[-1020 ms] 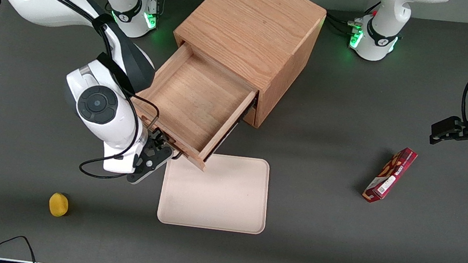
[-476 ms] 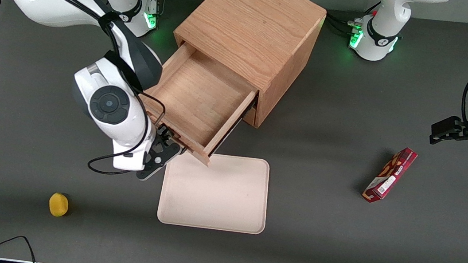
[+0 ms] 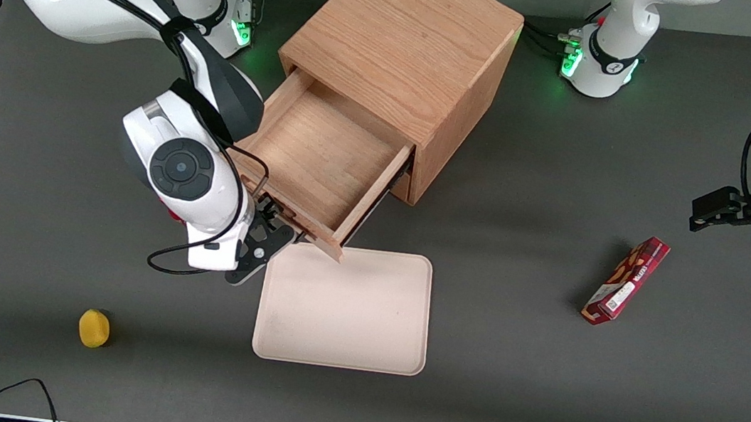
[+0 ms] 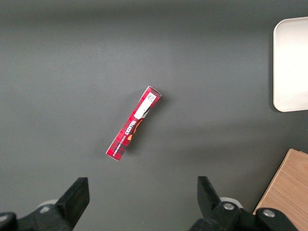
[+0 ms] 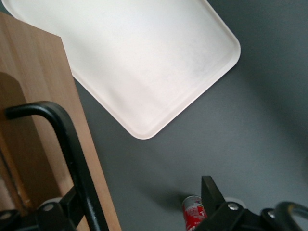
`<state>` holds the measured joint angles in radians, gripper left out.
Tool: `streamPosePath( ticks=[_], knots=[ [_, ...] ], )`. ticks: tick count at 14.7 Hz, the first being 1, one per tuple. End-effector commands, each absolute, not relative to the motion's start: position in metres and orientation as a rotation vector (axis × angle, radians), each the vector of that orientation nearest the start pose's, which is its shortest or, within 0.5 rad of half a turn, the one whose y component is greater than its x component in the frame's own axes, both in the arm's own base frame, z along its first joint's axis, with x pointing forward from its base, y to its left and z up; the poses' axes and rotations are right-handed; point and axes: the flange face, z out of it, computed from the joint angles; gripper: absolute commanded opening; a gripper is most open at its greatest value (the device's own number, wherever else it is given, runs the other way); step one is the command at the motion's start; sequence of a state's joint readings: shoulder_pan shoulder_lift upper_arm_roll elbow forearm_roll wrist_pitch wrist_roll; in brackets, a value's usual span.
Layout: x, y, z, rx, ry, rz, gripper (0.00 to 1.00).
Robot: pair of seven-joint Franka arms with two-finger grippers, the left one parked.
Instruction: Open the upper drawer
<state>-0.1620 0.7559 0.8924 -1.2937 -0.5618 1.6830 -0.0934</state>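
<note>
The upper drawer (image 3: pixel 313 160) of the oak cabinet (image 3: pixel 404 35) stands pulled well out, and its inside is bare wood. My right gripper (image 3: pixel 277 224) is at the drawer's front panel, on the side nearer the front camera. The wrist view shows the light wood front (image 5: pixel 33 96) with its thin black handle (image 5: pixel 72 159) running close by one finger. My gripper (image 5: pixel 137 209) is open, its fingers wide apart. The handle is not clamped between them.
A pale beige tray (image 3: pixel 346 308) lies on the table just in front of the drawer, nearer the camera. A yellow object (image 3: pixel 94 328) sits toward the working arm's end, a red box (image 3: pixel 626 280) toward the parked arm's. A small red can (image 5: pixel 192 214) stands below the gripper.
My gripper and the drawer's front have shifted a little back toward the cabinet and toward the parked arm's end. The cabinet, tray and other objects have stayed put.
</note>
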Motion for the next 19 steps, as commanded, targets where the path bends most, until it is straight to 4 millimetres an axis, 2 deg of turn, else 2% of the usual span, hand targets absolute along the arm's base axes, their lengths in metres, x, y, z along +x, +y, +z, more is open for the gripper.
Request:
streamPosePath(
  ticks=[1, 8, 9, 13, 15, 17, 19],
  knots=[
    [0.653, 0.286, 0.406, -2.823, -1.198, 0.216, 1.00],
    [0.668, 0.271, 0.417, -2.850, -1.159, 0.175, 1.00],
    [0.672, 0.263, 0.415, -2.866, -1.142, 0.176, 1.00],
    [0.674, 0.258, 0.418, -2.873, -1.131, 0.182, 1.00],
    [0.680, 0.251, 0.427, -2.869, -1.139, 0.157, 1.00],
    [0.678, 0.248, 0.432, -2.869, -1.139, 0.191, 1.00],
    [0.675, 0.246, 0.447, -2.870, -1.132, 0.219, 1.00]
  ],
)
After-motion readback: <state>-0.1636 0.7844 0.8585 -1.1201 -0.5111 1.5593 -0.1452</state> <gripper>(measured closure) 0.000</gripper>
